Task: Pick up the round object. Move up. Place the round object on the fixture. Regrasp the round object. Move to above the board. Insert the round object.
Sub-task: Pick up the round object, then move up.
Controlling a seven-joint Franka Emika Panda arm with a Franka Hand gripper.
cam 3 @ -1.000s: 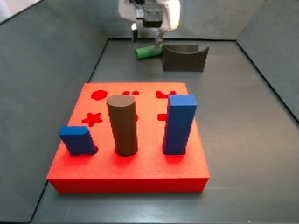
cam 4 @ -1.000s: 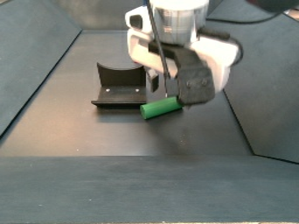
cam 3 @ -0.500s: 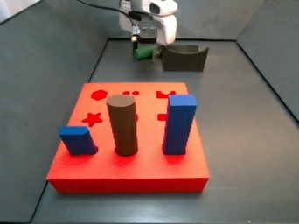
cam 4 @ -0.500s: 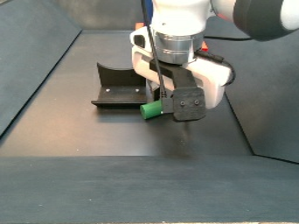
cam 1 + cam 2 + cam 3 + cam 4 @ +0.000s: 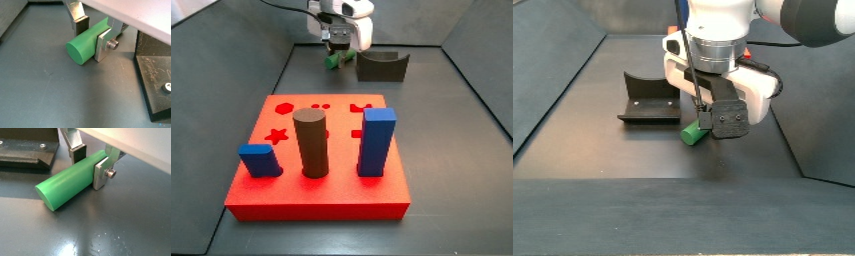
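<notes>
The round object is a green cylinder lying on its side on the dark floor, also seen in the other wrist view. My gripper is down at floor level with its silver fingers on either side of the cylinder's far part, closed against it. In the other side view the gripper covers most of the cylinder, which sticks out beside the fixture. The red board lies nearer the front.
On the board stand a brown cylinder, a tall blue block and a small blue block. The fixture's base plate lies close beside the cylinder. Sloping walls bound the floor.
The gripper has come down from above onto the green cylinder, and its fingers now sit around it. The cylinder shows shorter in a side view than half a second ago.
</notes>
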